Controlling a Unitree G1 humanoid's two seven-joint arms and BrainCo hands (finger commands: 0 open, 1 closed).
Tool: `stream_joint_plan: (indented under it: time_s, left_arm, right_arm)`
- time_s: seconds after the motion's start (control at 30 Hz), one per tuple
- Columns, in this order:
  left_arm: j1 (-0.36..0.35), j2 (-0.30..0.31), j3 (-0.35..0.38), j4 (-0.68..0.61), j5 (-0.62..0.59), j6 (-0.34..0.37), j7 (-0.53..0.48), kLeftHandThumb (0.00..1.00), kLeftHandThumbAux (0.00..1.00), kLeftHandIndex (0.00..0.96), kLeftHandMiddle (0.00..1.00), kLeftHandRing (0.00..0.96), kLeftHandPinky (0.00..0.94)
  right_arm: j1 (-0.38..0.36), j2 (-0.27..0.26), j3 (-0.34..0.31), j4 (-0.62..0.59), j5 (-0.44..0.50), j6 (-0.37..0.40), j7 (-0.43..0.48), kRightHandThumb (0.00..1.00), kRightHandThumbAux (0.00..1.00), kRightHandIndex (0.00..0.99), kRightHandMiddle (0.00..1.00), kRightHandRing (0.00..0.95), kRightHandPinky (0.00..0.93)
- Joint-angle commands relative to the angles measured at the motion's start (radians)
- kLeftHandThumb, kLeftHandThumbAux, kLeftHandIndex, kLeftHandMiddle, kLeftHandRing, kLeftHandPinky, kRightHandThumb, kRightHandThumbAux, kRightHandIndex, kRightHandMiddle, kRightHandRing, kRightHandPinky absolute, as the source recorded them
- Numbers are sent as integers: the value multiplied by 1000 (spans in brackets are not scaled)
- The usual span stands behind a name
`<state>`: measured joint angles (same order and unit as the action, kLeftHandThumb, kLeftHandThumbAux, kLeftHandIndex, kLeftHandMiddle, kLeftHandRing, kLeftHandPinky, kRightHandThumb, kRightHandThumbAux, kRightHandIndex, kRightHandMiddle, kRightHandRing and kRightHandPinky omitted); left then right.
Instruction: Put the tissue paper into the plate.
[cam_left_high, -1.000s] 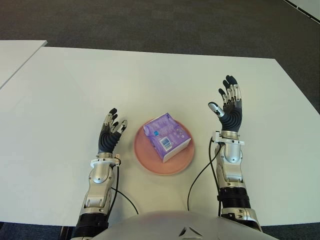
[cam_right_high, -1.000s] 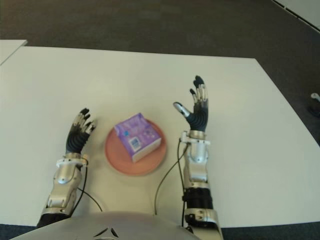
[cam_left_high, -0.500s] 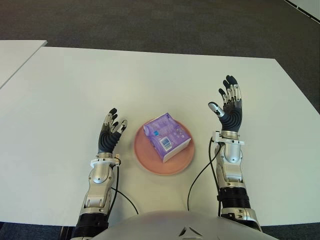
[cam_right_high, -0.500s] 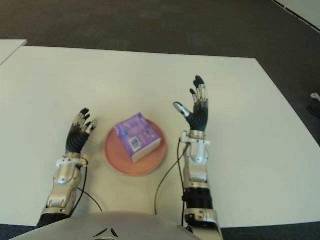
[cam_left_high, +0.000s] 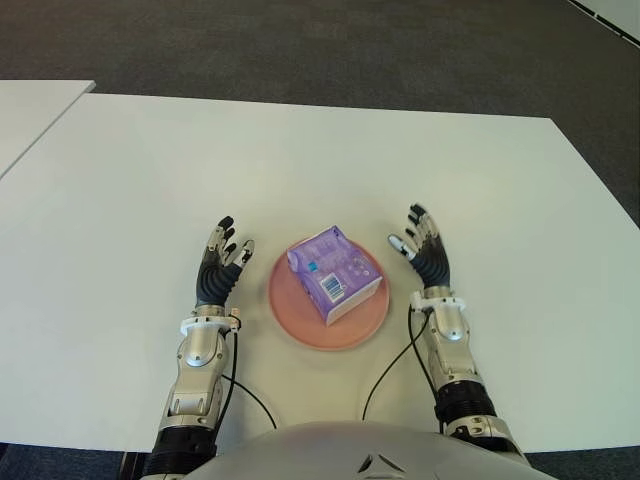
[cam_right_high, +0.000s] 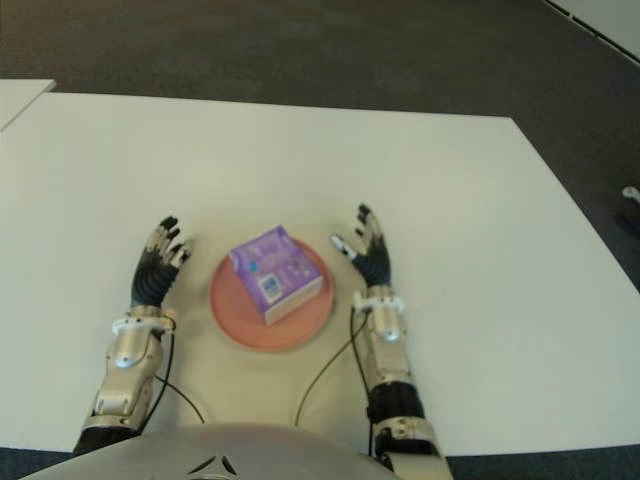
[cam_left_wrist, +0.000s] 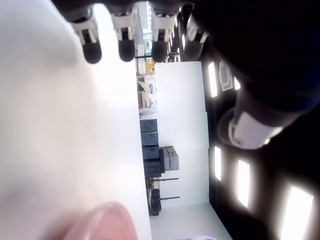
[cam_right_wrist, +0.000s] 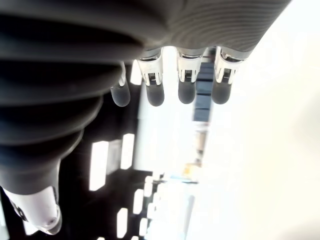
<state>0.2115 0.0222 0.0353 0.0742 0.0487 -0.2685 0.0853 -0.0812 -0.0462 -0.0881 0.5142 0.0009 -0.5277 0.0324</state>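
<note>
You are looking down at a white table (cam_left_high: 300, 150) where the purple tissue paper pack (cam_left_high: 333, 273) is already sitting inside the pink plate (cam_left_high: 300, 325), turned at an angle to the table edge with its labelled side facing up. Your left hand (cam_left_high: 219, 270) is showing just to the left of the plate, fingers (cam_left_high: 222, 237) relaxed and extended, holding nothing. Your right hand (cam_left_high: 424, 258) is showing just to the right of the plate, palm turned toward the pack, its fingers (cam_right_wrist: 186, 90) loosely spread and empty as well. Neither hand is touching the pack or the plate. A thin black cable (cam_left_high: 385, 372) is trailing from each forearm across the table near its front edge.
</note>
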Motion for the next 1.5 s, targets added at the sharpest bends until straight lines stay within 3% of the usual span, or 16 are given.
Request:
stream_joint_plan:
  time_s: [0.03,0.43,0.97,1.4,1.5]
  left_arm:
    - [3,2,4,-9,1,12,-3,0,595,0,0,0,0]
    - [2,-3,7,-5,-1,-17,2,0,601,0,0,0,0]
    - [2,-5,7,-31,-13,5,-2,0,606,0,0,0,0]
    - [1,-16,9,-54,-5,35,13,0,605,3,0,0,0]
    - [2,-16,10,-55,-8,30,8,0,608,1,0,0,0]
  right_arm:
    - [24,3,-22,155,28,-11,9,1,643,0,0,0,0]
    - [1,1,-41,230,20,-84,-36,0,659,0,0,0,0]
    - [35,-19,-13,172,-12,-163,-56,0,611,0,0,0,0]
    - [155,-17,10,-69,0,-35,-41,0,610,0,0,0,0]
    - [203,-7,26,-190,-9,19,-46,0,621,0,0,0,0]
